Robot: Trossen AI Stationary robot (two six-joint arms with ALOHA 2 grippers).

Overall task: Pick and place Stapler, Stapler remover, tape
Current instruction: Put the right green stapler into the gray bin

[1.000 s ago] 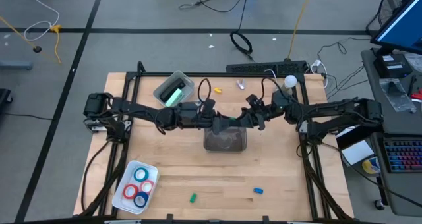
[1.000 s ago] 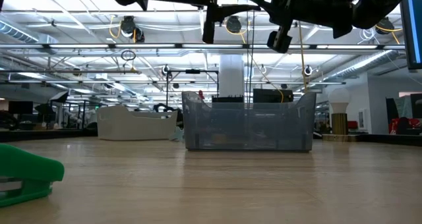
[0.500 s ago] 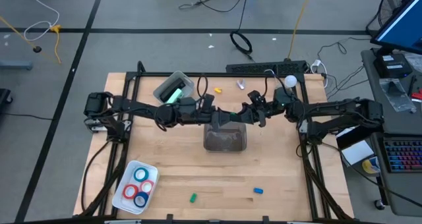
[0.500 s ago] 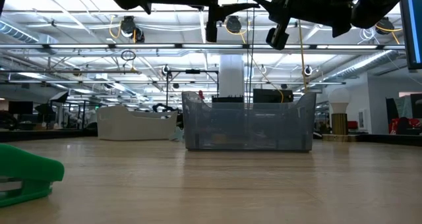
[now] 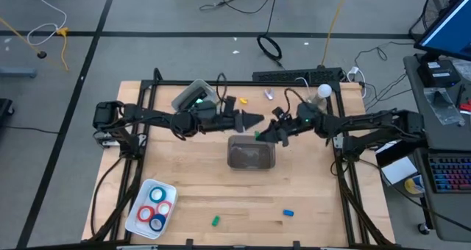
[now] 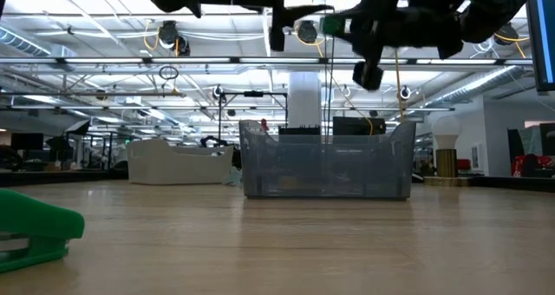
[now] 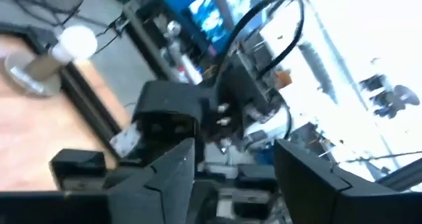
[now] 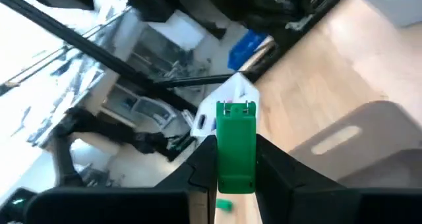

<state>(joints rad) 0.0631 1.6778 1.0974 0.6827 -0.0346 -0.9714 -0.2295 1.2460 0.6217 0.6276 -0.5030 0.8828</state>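
Right fingers [image 8: 235, 178] pinching a smooth green plastic stapler [image 8: 235, 145]; left fingers [image 7: 234, 178] spread, empty, above the clear bin [image 5: 251, 153].

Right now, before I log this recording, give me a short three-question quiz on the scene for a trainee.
1. True or false: the right gripper is shut on a green stapler.
2. Where do the tape rings lie? A) in the clear bin; B) in the white tray; C) in the right gripper.
3. Fill in: the left gripper is open and holds ____.
Key: 1 true; 2 B; 3 nothing.
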